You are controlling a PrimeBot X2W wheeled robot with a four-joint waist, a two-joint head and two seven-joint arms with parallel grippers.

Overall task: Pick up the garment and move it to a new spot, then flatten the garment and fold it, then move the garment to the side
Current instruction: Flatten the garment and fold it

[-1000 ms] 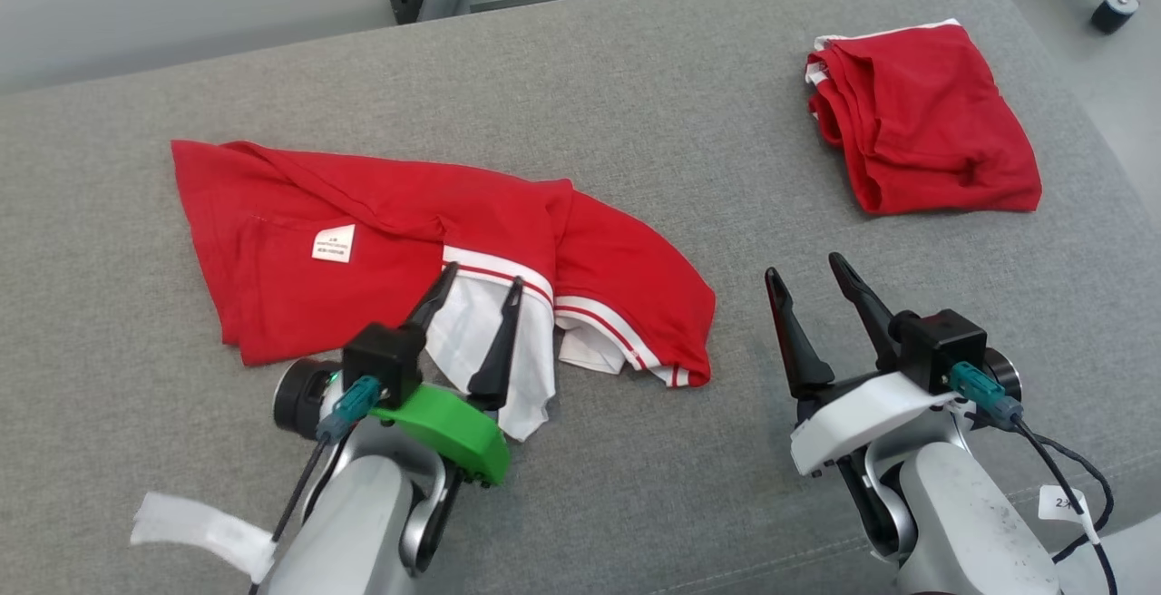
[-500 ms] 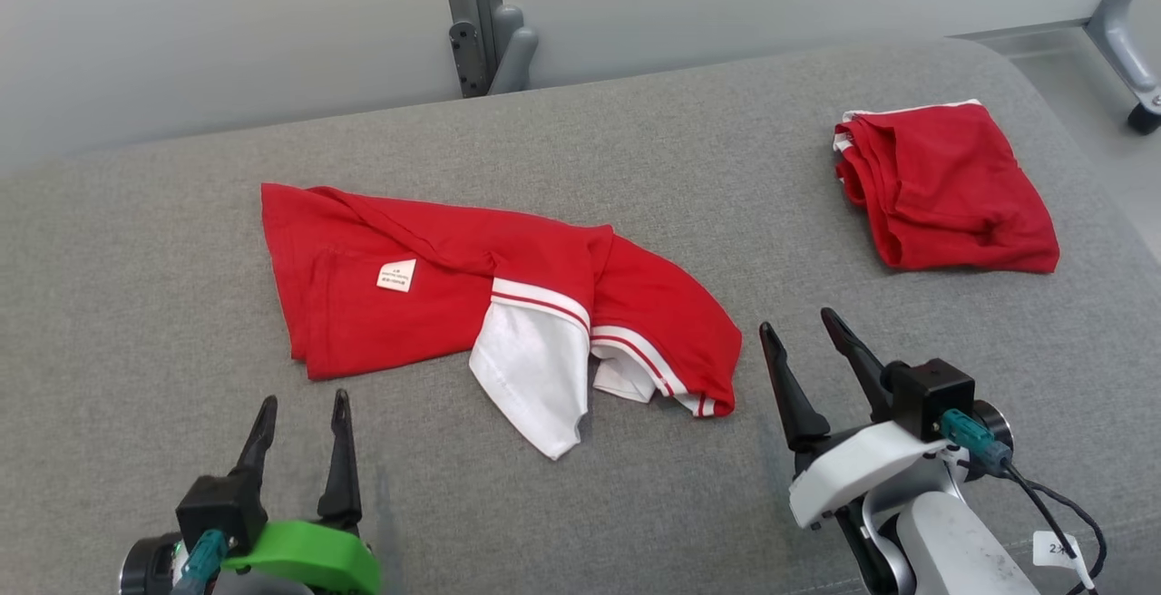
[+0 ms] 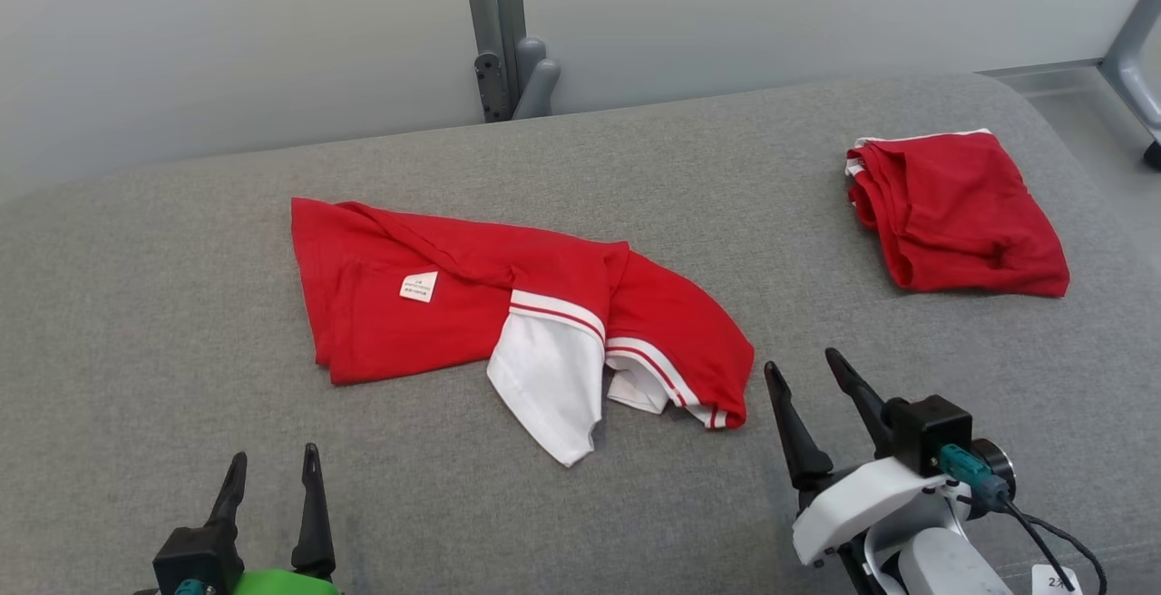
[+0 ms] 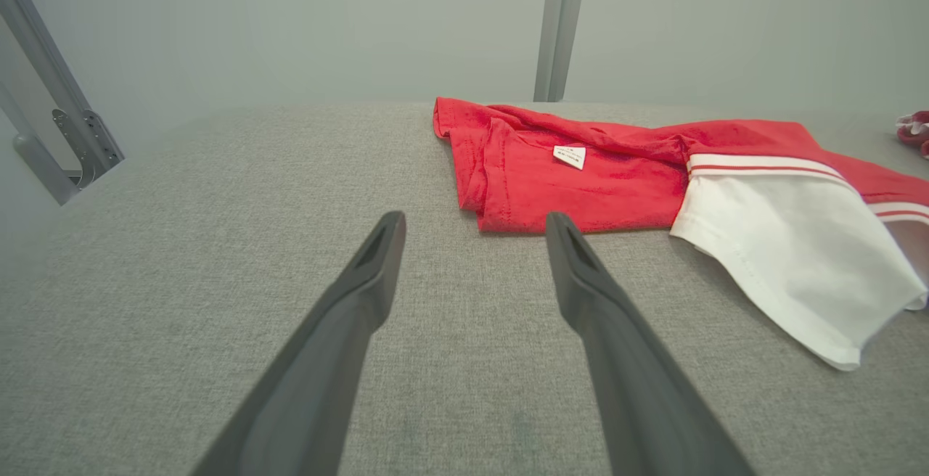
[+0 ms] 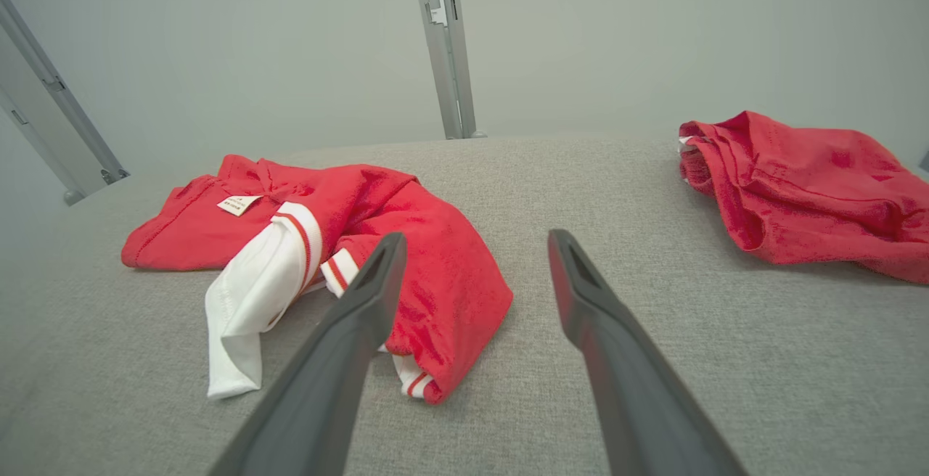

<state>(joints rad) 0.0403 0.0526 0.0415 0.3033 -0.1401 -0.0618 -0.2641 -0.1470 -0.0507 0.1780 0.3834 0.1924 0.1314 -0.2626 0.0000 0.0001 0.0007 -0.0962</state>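
Note:
The garment is a red shirt with a white sleeve, lying crumpled in the middle of the grey padded surface; it also shows in the left wrist view and the right wrist view. My left gripper stands open at the lower left, well short of the garment, nothing between its fingers. My right gripper is open at the lower right, just right of the garment's red hem. Both pairs of fingers hover over bare fabric.
A second red garment, folded, lies at the back right of the surface, seen too in the right wrist view. A grey metal post stands behind the surface. A frame leg is at the far right.
My left gripper has pulled back off the white sleeve to the lower left, empty. The head camera has tilted up, shifting everything down the picture. The garment lies where it was.

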